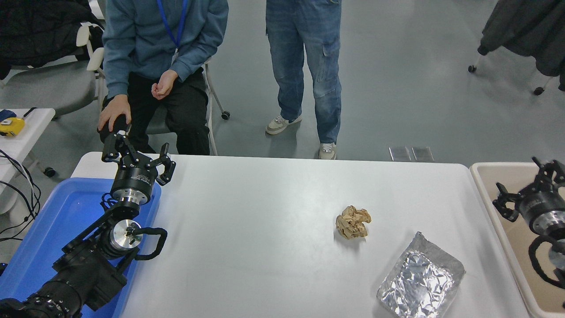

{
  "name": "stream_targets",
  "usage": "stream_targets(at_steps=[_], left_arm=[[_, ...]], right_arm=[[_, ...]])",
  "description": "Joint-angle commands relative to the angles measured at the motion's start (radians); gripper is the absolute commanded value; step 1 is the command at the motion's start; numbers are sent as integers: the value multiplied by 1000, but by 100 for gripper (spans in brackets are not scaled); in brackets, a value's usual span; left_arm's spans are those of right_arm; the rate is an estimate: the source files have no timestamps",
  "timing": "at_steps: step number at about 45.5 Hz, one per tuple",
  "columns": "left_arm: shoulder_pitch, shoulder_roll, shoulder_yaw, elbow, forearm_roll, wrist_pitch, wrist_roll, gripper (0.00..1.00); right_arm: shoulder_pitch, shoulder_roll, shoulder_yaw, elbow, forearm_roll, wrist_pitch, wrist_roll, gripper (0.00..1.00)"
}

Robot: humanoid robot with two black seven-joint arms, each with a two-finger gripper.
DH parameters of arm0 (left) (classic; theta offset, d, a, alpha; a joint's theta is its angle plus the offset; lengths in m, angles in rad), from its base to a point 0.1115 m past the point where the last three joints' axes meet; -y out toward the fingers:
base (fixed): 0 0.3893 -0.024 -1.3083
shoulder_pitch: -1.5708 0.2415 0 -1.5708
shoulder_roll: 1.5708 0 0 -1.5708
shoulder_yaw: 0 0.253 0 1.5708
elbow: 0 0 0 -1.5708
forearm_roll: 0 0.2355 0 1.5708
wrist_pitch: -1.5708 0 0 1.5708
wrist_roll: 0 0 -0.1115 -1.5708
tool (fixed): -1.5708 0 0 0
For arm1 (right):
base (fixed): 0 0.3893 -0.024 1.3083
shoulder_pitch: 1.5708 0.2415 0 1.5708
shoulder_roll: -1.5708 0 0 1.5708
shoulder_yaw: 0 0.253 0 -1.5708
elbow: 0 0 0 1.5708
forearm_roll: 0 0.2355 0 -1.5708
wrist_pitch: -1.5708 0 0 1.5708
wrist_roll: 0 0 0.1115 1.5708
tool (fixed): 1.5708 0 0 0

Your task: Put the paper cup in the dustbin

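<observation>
The paper cup is not in view. The dustbin (503, 174) is a large beige bin standing against the table's right end. My right gripper (526, 182) hangs over the dustbin, with its fingers spread open and nothing between them. My left gripper (137, 153) is parked at the lower left over the far end of a blue tray (57, 221), and it is open and empty.
A crumpled brown paper ball (353, 221) lies right of the table's middle. A silver foil pouch (419, 282) lies near the front right edge. One person sits and another stands at the far side. A small side table (26, 132) stands at left.
</observation>
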Motion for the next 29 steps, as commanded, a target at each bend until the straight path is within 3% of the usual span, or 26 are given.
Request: stream_targets(at_steps=[1, 29], left_arm=[[1, 0, 0, 0, 0, 0, 0, 100], [-1, 0, 0, 0, 2, 0, 0, 100]], right_arm=[[-36, 94, 128, 69, -191, 1, 86, 100], [-2, 113, 120, 34, -190, -6, 99, 100]])
